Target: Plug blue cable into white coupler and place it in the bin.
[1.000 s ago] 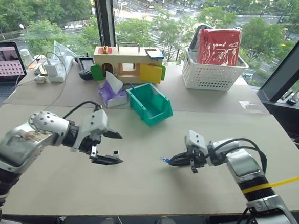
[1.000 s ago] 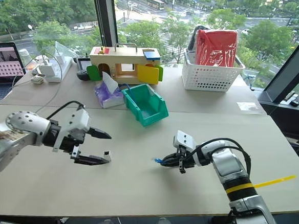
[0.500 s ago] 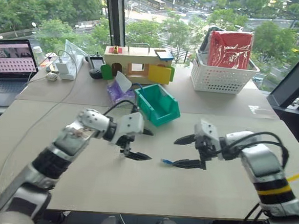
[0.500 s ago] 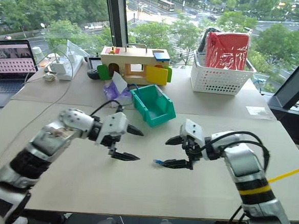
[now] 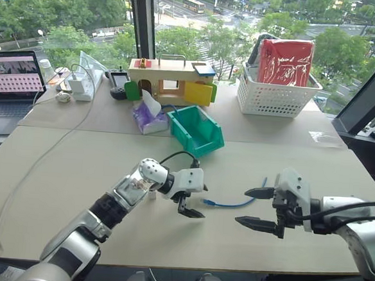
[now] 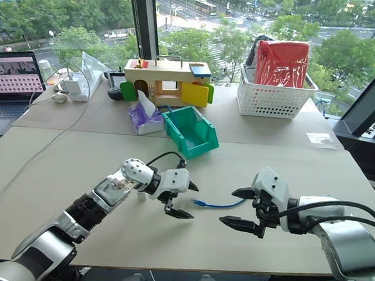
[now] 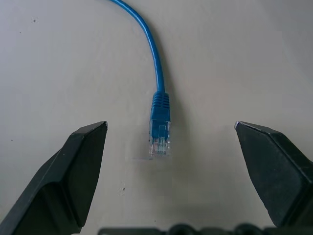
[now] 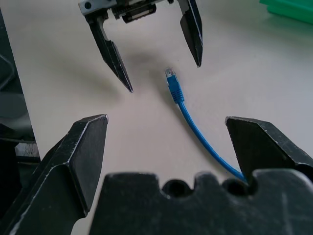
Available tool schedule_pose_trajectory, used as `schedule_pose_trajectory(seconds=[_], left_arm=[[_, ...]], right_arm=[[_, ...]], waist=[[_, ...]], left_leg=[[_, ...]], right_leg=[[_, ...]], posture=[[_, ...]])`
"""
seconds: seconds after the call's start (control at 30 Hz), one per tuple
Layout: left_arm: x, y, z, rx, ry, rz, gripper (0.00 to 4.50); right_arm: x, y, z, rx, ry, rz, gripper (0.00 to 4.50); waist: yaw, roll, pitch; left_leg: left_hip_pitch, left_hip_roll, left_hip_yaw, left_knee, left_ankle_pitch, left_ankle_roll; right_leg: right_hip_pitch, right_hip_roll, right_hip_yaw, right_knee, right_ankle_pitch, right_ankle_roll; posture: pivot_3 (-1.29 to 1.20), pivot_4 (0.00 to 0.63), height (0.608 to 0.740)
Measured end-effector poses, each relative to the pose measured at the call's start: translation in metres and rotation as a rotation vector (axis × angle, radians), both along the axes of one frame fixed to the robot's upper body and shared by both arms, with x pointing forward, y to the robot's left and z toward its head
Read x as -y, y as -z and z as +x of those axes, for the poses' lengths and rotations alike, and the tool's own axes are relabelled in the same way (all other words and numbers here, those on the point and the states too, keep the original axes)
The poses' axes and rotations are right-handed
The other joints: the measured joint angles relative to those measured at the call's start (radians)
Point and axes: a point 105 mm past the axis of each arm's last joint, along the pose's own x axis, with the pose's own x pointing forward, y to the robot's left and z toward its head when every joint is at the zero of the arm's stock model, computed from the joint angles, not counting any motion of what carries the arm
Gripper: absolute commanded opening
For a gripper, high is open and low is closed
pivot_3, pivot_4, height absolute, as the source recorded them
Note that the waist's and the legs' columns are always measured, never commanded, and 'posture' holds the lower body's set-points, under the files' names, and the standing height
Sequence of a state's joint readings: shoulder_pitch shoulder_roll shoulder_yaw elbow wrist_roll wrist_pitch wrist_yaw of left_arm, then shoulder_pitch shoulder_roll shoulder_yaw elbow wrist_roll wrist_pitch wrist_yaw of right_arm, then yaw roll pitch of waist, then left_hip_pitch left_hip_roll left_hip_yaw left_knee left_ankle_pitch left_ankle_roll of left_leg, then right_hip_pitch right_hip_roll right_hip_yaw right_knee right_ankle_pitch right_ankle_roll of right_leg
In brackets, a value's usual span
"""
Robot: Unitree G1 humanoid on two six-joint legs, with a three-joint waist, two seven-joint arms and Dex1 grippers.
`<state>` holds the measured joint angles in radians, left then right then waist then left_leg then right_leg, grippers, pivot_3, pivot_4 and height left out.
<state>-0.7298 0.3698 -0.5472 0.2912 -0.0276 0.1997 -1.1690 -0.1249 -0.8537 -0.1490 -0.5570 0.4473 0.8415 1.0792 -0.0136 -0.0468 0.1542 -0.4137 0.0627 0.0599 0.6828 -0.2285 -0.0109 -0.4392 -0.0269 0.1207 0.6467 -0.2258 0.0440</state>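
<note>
The thin bright blue cable (image 5: 233, 203) lies loose on the pale beige tabletop (image 5: 69, 171), in a shallow curve between the two pincers, gripped by neither. Its clear-tipped plug (image 7: 159, 139) points at the left pincer (image 5: 196, 199), which hangs just above the tabletop with its black fingers (image 7: 73, 171) wide apart, the plug lying between the tips without touching either. The right pincer (image 5: 258, 208) hovers over the cable's other end, its fingers spread just as wide and holding nothing; that end of the cable runs up beside its upper fingertip, and whether it touches I cannot tell.

A tiny white block, likely the white coupler (image 5: 151, 194), sits on the tabletop just beside the left wrist, partly hidden by the arm.

The small teal-green plastic bin (image 5: 196, 131) with the sloped front stands behind the pincers, near the seam with the rear tabletop, well apart from the cable. Just beside it lies a purple tissue pack (image 5: 147, 118).

Bare tabletop lies on every side of the cable, and the near edge runs well below both pincers. A white cord (image 5: 41, 159) crosses the left part of the tabletop.
</note>
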Motion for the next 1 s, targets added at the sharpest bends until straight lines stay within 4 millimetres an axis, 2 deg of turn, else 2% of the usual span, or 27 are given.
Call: schedule_pose_trajectory(seconds=[0.07, 0.17, 0.33, 0.5, 0.8, 0.9, 1.0], left_arm=[[0.001, 0.002, -0.002, 0.013, 0.03, 0.022, 4.5], [0.003, 0.001, -0.001, 0.032, 0.049, 0.043, 3.82], [0.004, 0.004, -0.003, 0.005, 0.061, 0.052, 1.83], [-0.002, 0.005, -0.002, -0.003, 0.054, 0.068, 0.09], [-0.003, 0.005, 0.002, -0.029, -0.008, 0.052, 0.08], [-0.002, 0.005, 0.002, -0.05, -0.035, 0.033, 0.08], [0.004, 0.005, 0.002, -0.125, -0.101, -0.024, 0.08]], right_arm=[[0.004, 0.0, -0.006, -0.008, 0.021, -0.013, 4.46], [0.011, -0.004, -0.009, 0.016, 0.054, -0.045, 4.5], [0.008, -0.015, -0.016, 0.036, 0.085, -0.02, 4.5], [0.007, -0.008, -0.024, -0.017, 0.108, -0.015, 4.5], [0.01, -0.008, -0.024, -0.053, 0.156, -0.019, 4.5], [0.008, -0.008, -0.024, -0.068, 0.159, -0.002, 4.5], [-0.002, -0.014, -0.022, -0.085, 0.169, 0.094, 4.5]], waist=[[0.0, 0.0, 0.0], [-0.003, 0.0, 0.0], [-0.001, 0.0, 0.0], [-0.007, 0.0, -0.001], [-0.008, 0.0, -0.001], [-0.007, 0.0, -0.001], [-0.006, 0.0, -0.001]], left_leg=[[0.0, 0.0, -0.001, 0.0, 0.0, 0.0], [0.001, 0.0, -0.001, 0.0, 0.0, 0.0], [0.001, -0.002, -0.003, 0.0, 0.001, 0.001], [0.002, -0.002, -0.003, 0.0, 0.001, 0.001], [0.005, -0.003, -0.004, 0.0, 0.001, 0.001], [0.005, -0.003, -0.005, 0.0, 0.001, 0.001], [0.004, -0.003, -0.005, 0.0, 0.001, 0.001]], right_leg=[[0.0, 0.0, 0.0, 0.0, 0.0, 0.0], [0.001, 0.0, 0.0, 0.0, 0.0, 0.0], [0.002, 0.0, 0.0, 0.0, 0.0, 0.001], [0.003, 0.0, 0.001, 0.0, 0.0, 0.001], [0.005, 0.0, 0.001, 0.0, -0.001, 0.001], [0.005, 0.0, 0.001, 0.0, -0.001, 0.001], [0.005, 0.0, 0.001, 0.0, -0.001, 0.001]], posture=[[0.0, 0.15, 0.715], [0.0, 0.15, 0.715], [0.0, 0.15, 0.715], [0.0, 0.15, 0.715], [0.0, 0.15, 0.715], [0.0, 0.15, 0.715], [0.0, 0.15, 0.715]])
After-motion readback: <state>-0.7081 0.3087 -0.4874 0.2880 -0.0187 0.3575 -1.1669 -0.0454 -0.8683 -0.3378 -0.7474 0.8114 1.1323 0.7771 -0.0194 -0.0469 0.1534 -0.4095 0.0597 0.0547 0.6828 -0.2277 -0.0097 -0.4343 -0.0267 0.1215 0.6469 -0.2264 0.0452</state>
